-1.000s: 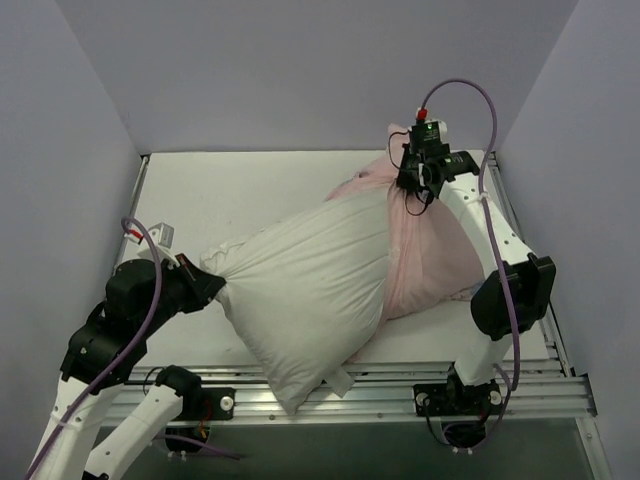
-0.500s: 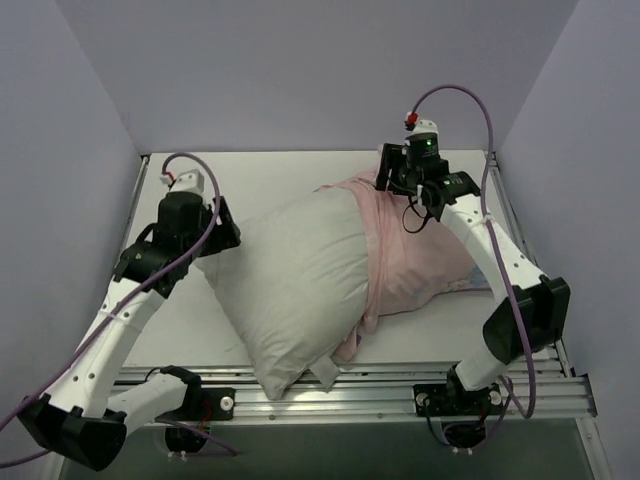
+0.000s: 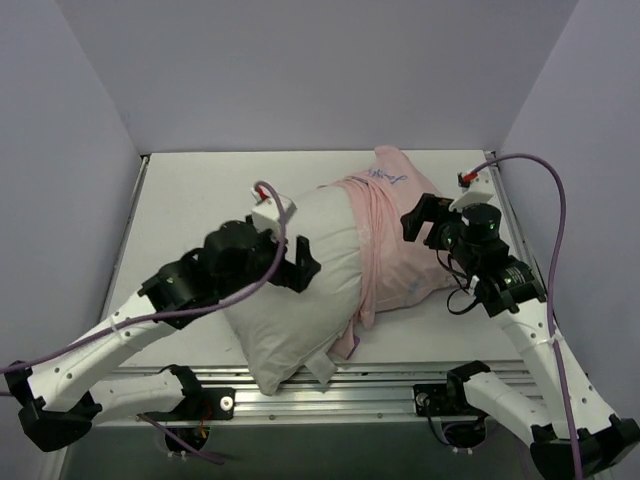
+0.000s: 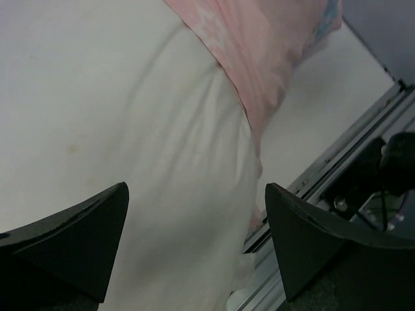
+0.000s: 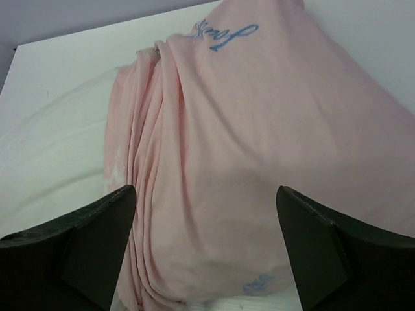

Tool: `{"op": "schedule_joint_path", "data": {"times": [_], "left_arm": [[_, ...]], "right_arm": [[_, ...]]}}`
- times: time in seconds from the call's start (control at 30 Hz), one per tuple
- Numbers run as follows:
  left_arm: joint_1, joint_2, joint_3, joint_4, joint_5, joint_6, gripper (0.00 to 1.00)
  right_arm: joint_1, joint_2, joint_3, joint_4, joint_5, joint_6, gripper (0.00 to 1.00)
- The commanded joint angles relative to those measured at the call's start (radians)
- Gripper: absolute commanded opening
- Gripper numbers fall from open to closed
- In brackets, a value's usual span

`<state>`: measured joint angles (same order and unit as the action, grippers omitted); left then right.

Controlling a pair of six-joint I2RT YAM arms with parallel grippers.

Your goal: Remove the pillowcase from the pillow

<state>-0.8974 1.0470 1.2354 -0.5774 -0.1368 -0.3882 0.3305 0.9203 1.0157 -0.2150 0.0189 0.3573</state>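
The white table (image 3: 190, 190) carries the pillow (image 3: 285, 325), a plump white cushion lying aslant from the near edge, where one corner reaches the metal rail, up toward the far right corner. The pillowcase (image 3: 400, 250), pale pink side out, covers only the pillow's far right part; its open edge is bunched in folds across the pillow's middle, and the near left part of the pillow is bare. The left gripper (image 4: 196, 188) hangs over the bare white part, just beside the bunched pink edge, its two dark fingers spread wide with nothing clamped between them. The right gripper (image 5: 205, 188) hangs over the pink-covered part near the table's right edge, its jaws likewise wide apart and holding nothing. Small blue script (image 5: 224, 29) shows on the pillowcase close to its far end. A small white tag (image 3: 322, 365) sticks out from the pillow's near edge.
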Motion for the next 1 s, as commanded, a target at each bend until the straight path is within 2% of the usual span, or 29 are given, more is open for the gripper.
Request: {"op": "schedule_joint_path", "data": {"times": [0.0, 0.1, 0.33, 0.4, 0.43, 0.47, 0.53, 0.57, 0.67, 0.8, 0.97], "left_arm": [[-0.214, 0.042, -0.063, 0.123, -0.219, 0.133, 0.94], [-0.274, 0.125, -0.088, 0.159, -0.323, 0.193, 0.94], [-0.265, 0.382, -0.105, 0.174, -0.377, 0.105, 0.94], [-0.253, 0.418, -0.116, 0.169, -0.388, 0.078, 0.98], [-0.244, 0.444, -0.119, 0.166, -0.382, 0.051, 0.94], [-0.224, 0.453, -0.123, 0.168, -0.376, 0.039, 0.78], [-0.204, 0.464, -0.137, 0.185, -0.333, 0.023, 0.56], [-0.181, 0.464, -0.14, 0.189, -0.314, 0.019, 0.31], [-0.153, 0.449, -0.131, 0.189, -0.277, 0.009, 0.03], [-0.124, 0.407, -0.09, 0.165, -0.274, 0.018, 0.02], [-0.106, 0.393, -0.036, 0.145, -0.271, 0.028, 0.02]], "right_arm": [[0.004, -0.089, -0.09, 0.019, -0.074, 0.028, 0.85], [0.005, -0.135, -0.153, -0.029, -0.08, 0.034, 0.85], [0.007, -0.216, -0.256, -0.055, -0.108, 0.049, 0.85], [0.008, -0.221, -0.269, -0.055, -0.126, 0.045, 0.85], [0.007, -0.218, -0.272, -0.055, -0.144, 0.043, 0.84], [0.007, -0.216, -0.276, -0.054, -0.157, 0.043, 0.84], [0.007, -0.209, -0.281, -0.041, -0.178, 0.051, 0.82], [0.008, -0.204, -0.29, -0.037, -0.195, 0.06, 0.82], [0.011, -0.173, -0.31, -0.008, -0.279, 0.074, 0.8], [0.034, -0.129, -0.356, 0.045, -0.355, 0.086, 0.75], [0.113, -0.066, -0.348, 0.085, -0.353, 0.088, 0.74]]}}
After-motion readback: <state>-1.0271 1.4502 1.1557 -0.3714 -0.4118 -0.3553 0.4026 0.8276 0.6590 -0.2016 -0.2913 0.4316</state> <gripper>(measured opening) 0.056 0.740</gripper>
